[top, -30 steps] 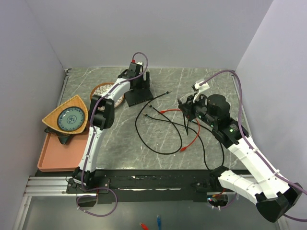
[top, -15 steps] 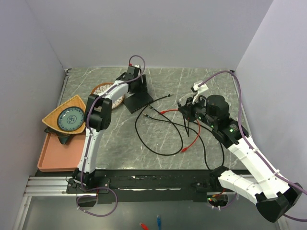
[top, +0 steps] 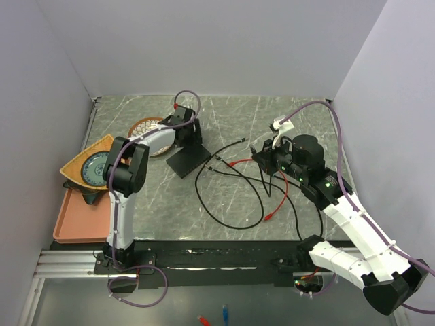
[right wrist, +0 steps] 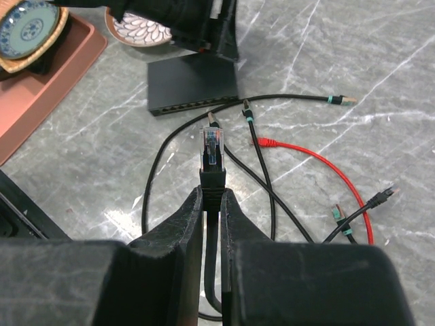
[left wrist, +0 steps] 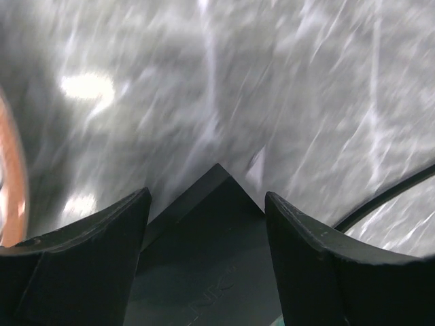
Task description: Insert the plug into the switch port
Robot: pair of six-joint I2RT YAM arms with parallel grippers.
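We see the switch [top: 188, 158] lying flat on the tabletop [top: 272, 122], left of centre, near the dish [top: 145, 128]. The left gripper [left wrist: 207, 200] sits over its far end. In the left wrist view the jaws are open over the box, with a corner poking out ahead between them. Its row of ports [right wrist: 194, 105] runs along the long edge that faces the right arm.

The right gripper [right wrist: 212, 197] hovers well apart from the switch, over the right half of the tabletop. Its jaws are pinched on the black boot of the plug [right wrist: 211, 153], whose clear tip sticks out past the fingertips toward the ports without touching them. The plug's black cable hangs down from the jaws.

Loose black cables and a red cable [right wrist: 266, 143] lie between the two arms. A tray [top: 78, 221] sits at the left edge.
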